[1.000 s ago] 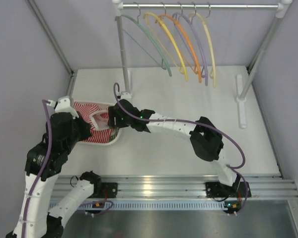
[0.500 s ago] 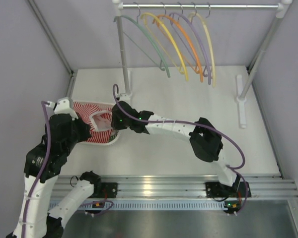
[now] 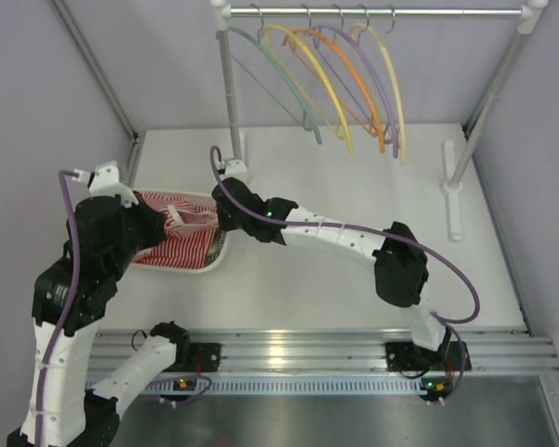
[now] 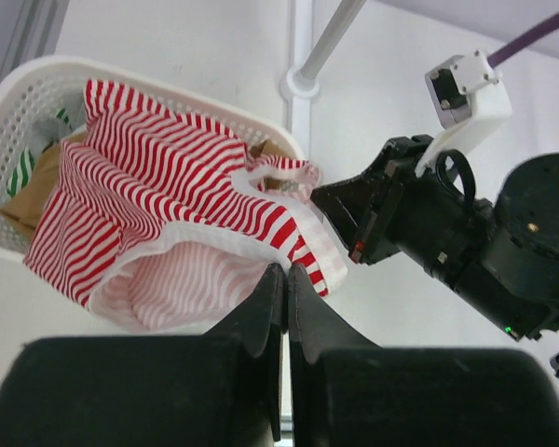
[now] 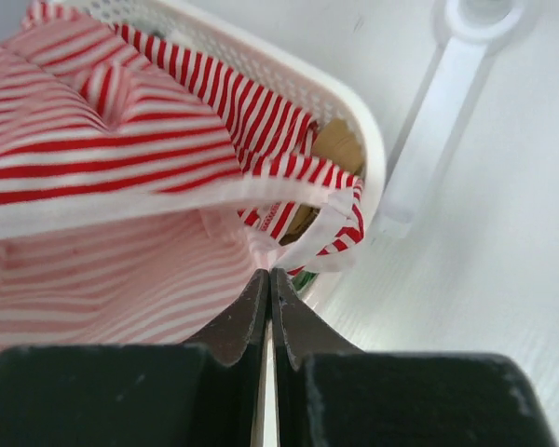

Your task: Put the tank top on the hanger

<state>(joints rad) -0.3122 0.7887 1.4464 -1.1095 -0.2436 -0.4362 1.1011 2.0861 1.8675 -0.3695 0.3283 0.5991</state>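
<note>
Left gripper (image 4: 285, 279), black and two-fingered, is clenched, its tips pinching the pale whitish hem of the red-and-white striped tank top (image 4: 168, 196). Right gripper (image 5: 266, 284) is likewise clamped, on a whitish strap where the trim bunches into a narrow fold. Between them the garment is stretched partly open over the white perforated plastic basket (image 4: 9, 102), which sits at the far left of the white table (image 3: 354, 177). Much of the cloth drapes over the basket's rim and contents.

As a judgement, the task is at an early stage. The top is grasped at two points and lifted partly out, but nothing is threaded yet. The thin pale cream-yellow plastic hanger (image 3: 398, 121) hangs by its metal hook from the silver rail (image 3: 373, 12) at the far right, well apart from the garment. Freeing the top, bringing it and the hanger together, and seating both straps all remain.

The fabric looks a soft, thin knit that sags and wrinkles readily; its trim is a flat, narrow band. A plain tan-brown garment (image 4: 37, 186) lies beneath it in the basket. The hanger is slim, smooth and strongly curved, likely slippery for thin straps.
</note>
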